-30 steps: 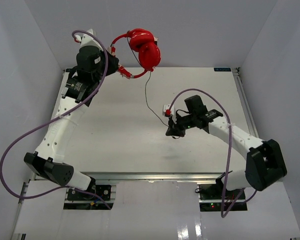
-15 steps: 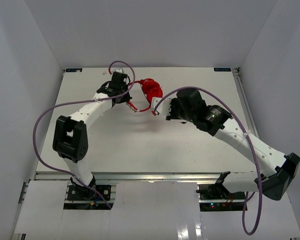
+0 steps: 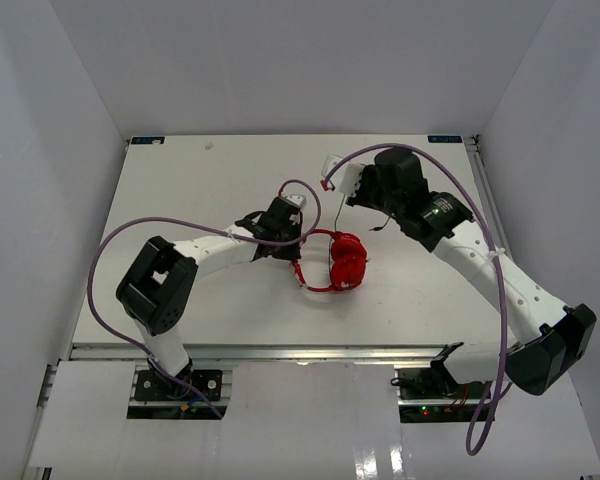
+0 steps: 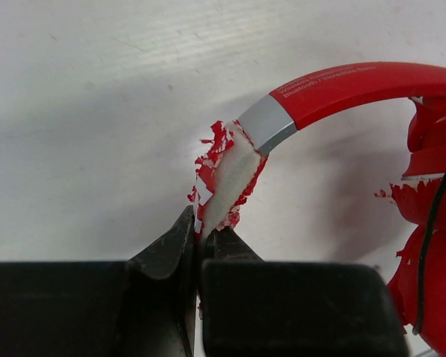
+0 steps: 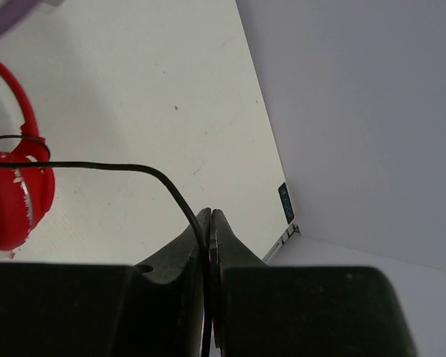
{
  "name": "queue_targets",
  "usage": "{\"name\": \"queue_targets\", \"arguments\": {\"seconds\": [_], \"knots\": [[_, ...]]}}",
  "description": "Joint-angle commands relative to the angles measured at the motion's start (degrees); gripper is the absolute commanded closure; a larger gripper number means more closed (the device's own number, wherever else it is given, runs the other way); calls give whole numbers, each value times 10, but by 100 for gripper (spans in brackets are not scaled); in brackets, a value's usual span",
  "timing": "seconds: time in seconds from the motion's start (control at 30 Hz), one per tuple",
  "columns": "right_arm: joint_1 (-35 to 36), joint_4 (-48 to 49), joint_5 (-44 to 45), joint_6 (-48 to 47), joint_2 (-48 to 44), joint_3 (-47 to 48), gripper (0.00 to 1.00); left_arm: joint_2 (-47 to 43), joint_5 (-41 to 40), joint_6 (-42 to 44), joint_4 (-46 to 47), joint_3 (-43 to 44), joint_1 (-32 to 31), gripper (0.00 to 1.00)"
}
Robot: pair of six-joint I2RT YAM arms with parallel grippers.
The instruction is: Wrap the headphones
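I see the red headphones [image 3: 346, 262] at the front middle of the worktop [image 3: 180, 180], earcups stacked together. The headband arcs toward my left arm [image 3: 220, 250], whose jaws are clamped on its frayed end. My right arm [image 3: 460, 240] sits further back, jaws pinching the thin black cord [image 5: 97, 166], which trails back to the earcups.

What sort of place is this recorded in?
Probably a lab robot cell: white table boxed by plain walls, left arm and right arm bolted at its near edge, holding red headphones.
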Motion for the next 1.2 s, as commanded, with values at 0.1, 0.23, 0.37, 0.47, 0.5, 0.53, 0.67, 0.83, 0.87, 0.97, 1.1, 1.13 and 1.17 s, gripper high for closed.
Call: {"name": "queue_targets", "arguments": {"seconds": [0.1, 0.23, 0.37, 0.47, 0.5, 0.53, 0.67, 0.83, 0.87, 0.97, 1.1, 1.13, 1.17], "knots": [[-72, 77, -58, 57, -36, -19, 92, -101, 90, -45, 105, -11, -37, 100], [-122, 97, -86, 77, -34, -42, 92, -124, 103, -59, 130, -22, -61, 100], [-150, 97, -163, 98, -24, -65, 92, -114, 124, -54, 125, 0, -85, 100], [-150, 95, -205, 127, -19, -76, 92, -97, 148, -52, 125, 14, -95, 100], [-150, 96, -211, 136, -18, -77, 92, -92, 158, -51, 125, 17, -98, 100], [-149, 95, -222, 139, -16, -77, 92, -85, 162, -51, 125, 22, -101, 100], [-149, 85, -272, 155, -9, -72, 92, -55, 175, -48, 128, 40, -114, 100], [-147, 78, -312, 175, -18, -83, 92, -39, 154, -64, 139, 62, -115, 100], [-147, 76, -316, 174, -21, -89, 92, -38, 139, -68, 136, 66, -114, 100], [-147, 71, -328, 168, -38, -104, 92, -40, 103, -89, 134, 70, -106, 100], [-145, 52, -352, 162, -55, -113, 92, -33, 60, -129, 109, 90, -94, 100], [-141, 50, -355, 160, -58, -117, 92, -31, 52, -135, 102, 96, -93, 100], [-139, 49, -355, 160, -60, -119, 92, -30, 47, -137, 98, 98, -93, 100]]}}
